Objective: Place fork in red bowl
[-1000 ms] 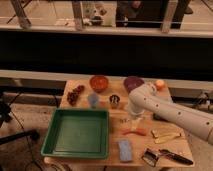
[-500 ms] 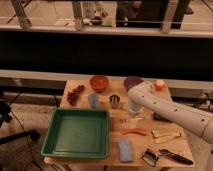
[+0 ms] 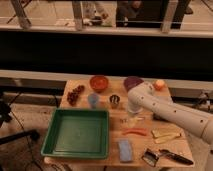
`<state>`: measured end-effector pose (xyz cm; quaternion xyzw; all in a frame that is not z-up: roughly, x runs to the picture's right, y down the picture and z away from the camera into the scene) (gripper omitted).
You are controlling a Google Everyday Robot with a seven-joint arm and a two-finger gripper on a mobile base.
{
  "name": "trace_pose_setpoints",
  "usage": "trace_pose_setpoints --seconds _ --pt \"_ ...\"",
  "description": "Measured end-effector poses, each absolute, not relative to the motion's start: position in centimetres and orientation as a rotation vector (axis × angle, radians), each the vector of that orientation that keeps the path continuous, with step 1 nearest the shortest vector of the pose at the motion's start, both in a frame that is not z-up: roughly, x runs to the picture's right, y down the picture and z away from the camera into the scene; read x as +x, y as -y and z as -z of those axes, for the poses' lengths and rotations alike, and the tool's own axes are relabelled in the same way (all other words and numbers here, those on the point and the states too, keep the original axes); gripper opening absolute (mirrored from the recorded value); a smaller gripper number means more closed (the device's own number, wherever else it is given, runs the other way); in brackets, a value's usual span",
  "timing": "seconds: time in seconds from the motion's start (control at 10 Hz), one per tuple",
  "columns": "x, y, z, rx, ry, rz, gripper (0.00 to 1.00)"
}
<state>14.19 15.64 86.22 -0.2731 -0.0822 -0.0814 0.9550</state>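
1. The arm has dipped and shuffled a touch over the last second, and the pincer (image 3: 133, 113) now hangs low at the middle of the desk (image 3: 112, 118). I cannot tell how wide it stands or whether it has hold of anything.
2. The fork (image 3: 136, 120) lies on the desk right under the pincer, where it lay a second ago, and nothing else has shifted. My read: the pick-up is still being lined up and the carry is not yet begun.
3. The red bowl (image 3: 99, 82) waits behind the pincer, off to its far side toward the back edge, and it looks empty.
4. The count:
   - one fork
   - one red bowl
   - one purple bowl (image 3: 132, 82) just behind the pincer
   - one green tray (image 3: 55, 142)
   - one orange sausage piece (image 3: 135, 132) in front of the pincer
   - one black-handled utensil (image 3: 176, 157)
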Motion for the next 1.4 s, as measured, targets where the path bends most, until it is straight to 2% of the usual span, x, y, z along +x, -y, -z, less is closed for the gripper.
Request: trace_pose_setpoints --seconds 0.4,1.4 --pt "13.2 -15.0 -87.1 -0.535 0.155 0.168 0.8" --pt "17.3 -14.7 -88.6 -0.572 0.084 0.068 0.8"
